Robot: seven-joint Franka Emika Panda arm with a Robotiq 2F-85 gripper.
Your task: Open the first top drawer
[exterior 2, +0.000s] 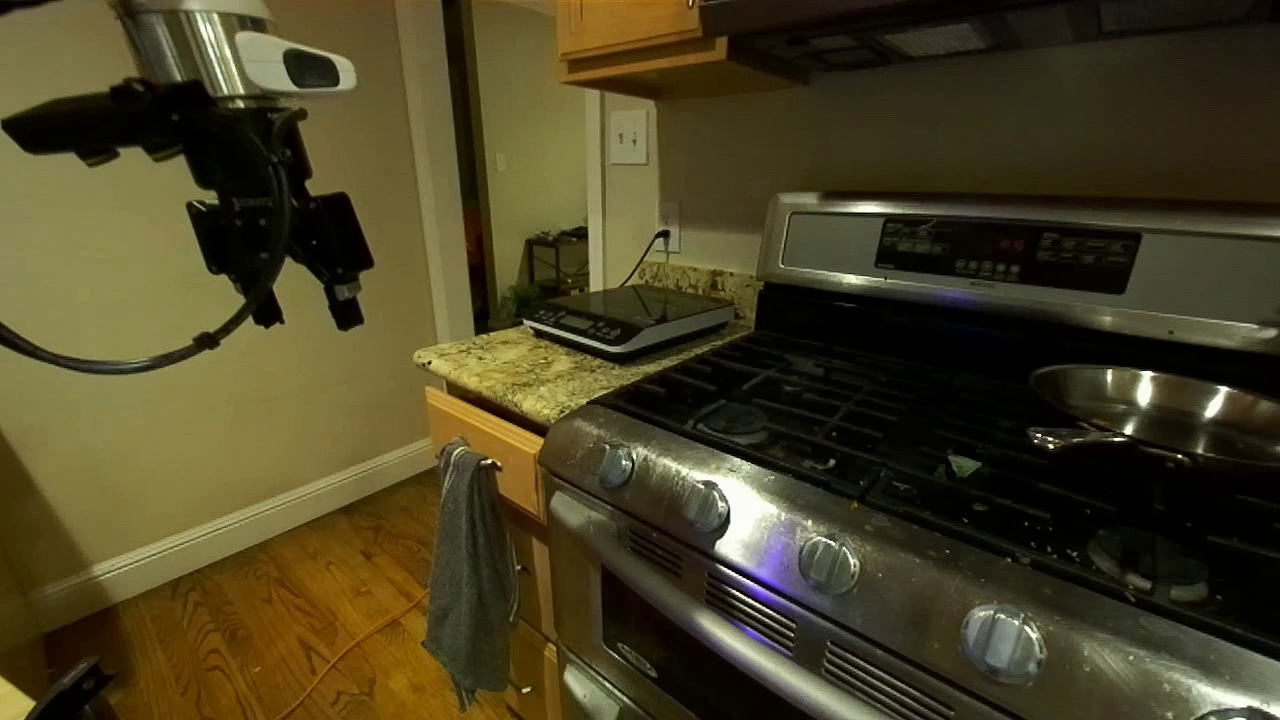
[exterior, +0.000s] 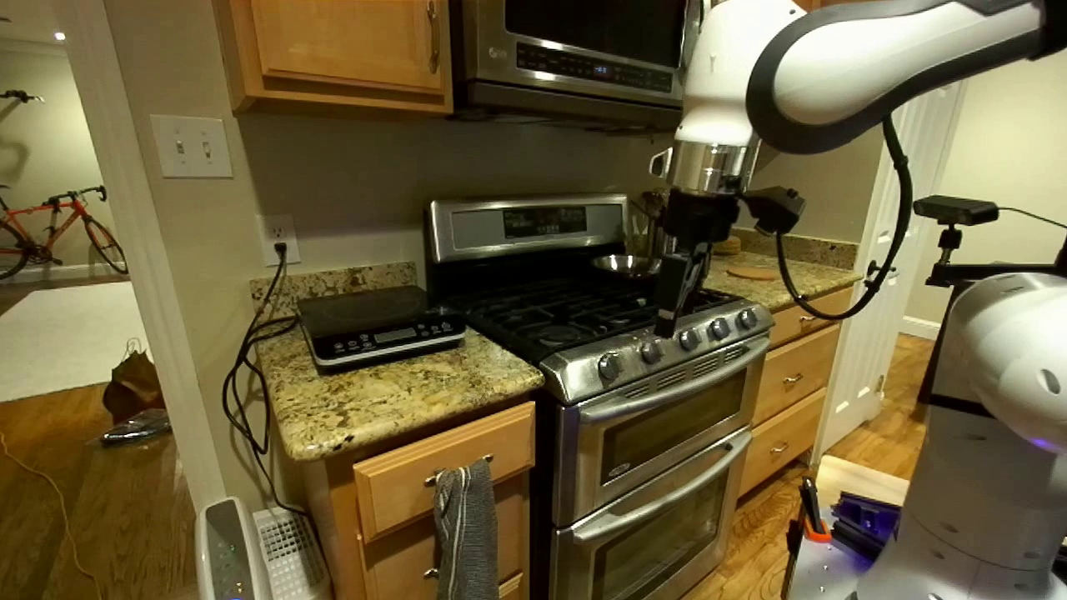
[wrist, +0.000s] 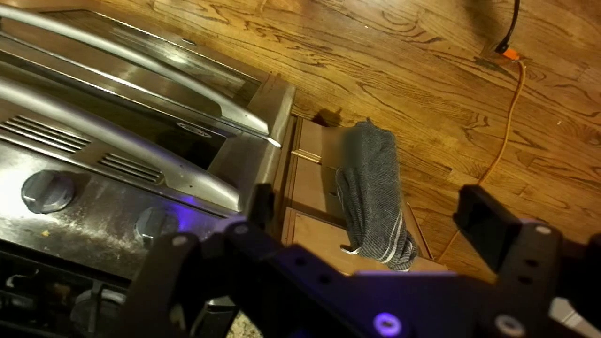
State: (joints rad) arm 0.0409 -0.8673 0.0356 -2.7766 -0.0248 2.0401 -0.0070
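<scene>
Drawer (exterior: 442,456) sits below front edge of counter (exterior: 408,396), near rounded corner; towel (exterior: 467,527) drapes over its handle (exterior: 430,480). Gripper (exterior 2: 307,313) spread wide, holding nothing, well apart from handle. Drawer likely rigid, fairly light. Take handle's middle through towel; soft folds may slip.

So we've got beige walls (exterior 2: 220,430) with a white baseboard (exterior 2: 235,528), and warm brown wood flooring (wrist: 399,80). Past the door frame (exterior: 146,250) there's more of it, and we can spot a red bike (exterior: 64,231), a pale rug (exterior: 67,337) and a small ceiling light (exterior: 59,36) glowing. Oak wall cabinet (exterior: 346,50) up top, white paneled door (exterior: 867,367) beyond the counter (exterior: 383,400). It's all kinda dim and yellowish around us.
</scene>
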